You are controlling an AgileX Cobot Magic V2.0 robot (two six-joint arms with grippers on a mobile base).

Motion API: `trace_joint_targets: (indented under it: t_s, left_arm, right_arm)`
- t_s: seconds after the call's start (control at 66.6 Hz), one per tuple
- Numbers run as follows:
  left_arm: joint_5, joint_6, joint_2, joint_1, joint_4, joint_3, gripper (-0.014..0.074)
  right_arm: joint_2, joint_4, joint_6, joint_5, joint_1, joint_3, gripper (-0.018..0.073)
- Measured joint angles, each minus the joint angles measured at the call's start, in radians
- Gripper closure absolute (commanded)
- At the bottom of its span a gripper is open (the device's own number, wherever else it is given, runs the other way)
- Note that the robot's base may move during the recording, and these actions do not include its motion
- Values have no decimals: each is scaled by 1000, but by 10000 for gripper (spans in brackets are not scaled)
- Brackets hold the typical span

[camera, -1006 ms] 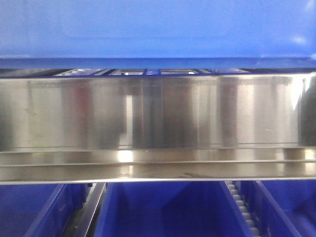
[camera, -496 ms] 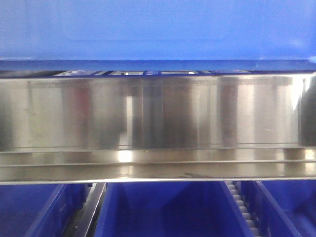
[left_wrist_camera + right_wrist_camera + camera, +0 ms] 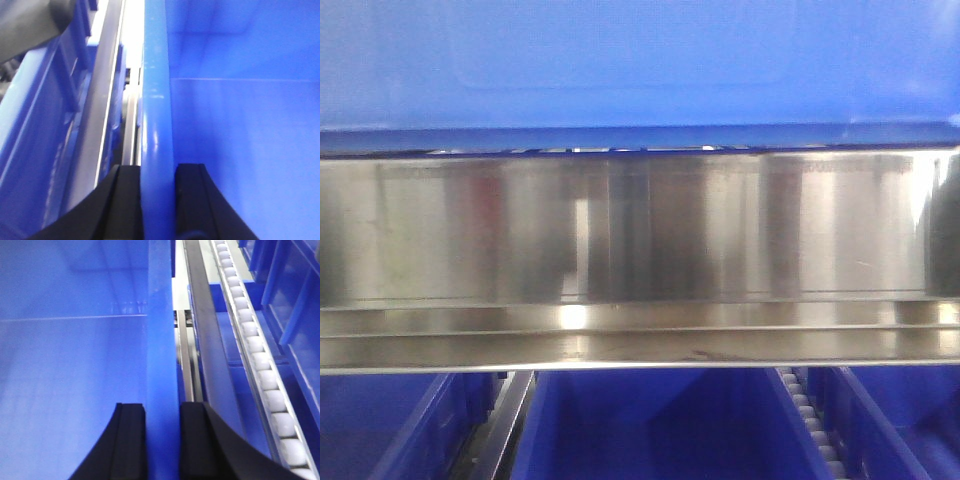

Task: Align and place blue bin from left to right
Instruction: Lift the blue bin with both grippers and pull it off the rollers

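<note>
fingers (image 3: 126,202) astride blue bin (image 3: 240,130) rim

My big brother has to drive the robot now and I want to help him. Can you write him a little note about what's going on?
Left gripper: shut on the left wall rim of the blue bin.
Right gripper: shut on the right wall rim.
The bin is low over the steel shelf rail, with only a thin gap showing under it.
Done: bin gripped on both sides and brought to the shelf.
Left: set it down, line it up, let go.
</note>
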Motion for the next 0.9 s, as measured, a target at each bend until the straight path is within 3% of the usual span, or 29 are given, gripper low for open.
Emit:
trace_joint_targets:
  t_s: [0.901]
  left_arm:
    - [6,43,0,0,17,0,707]
  right_arm:
    - [0,2,-2,-26,0,2,638]
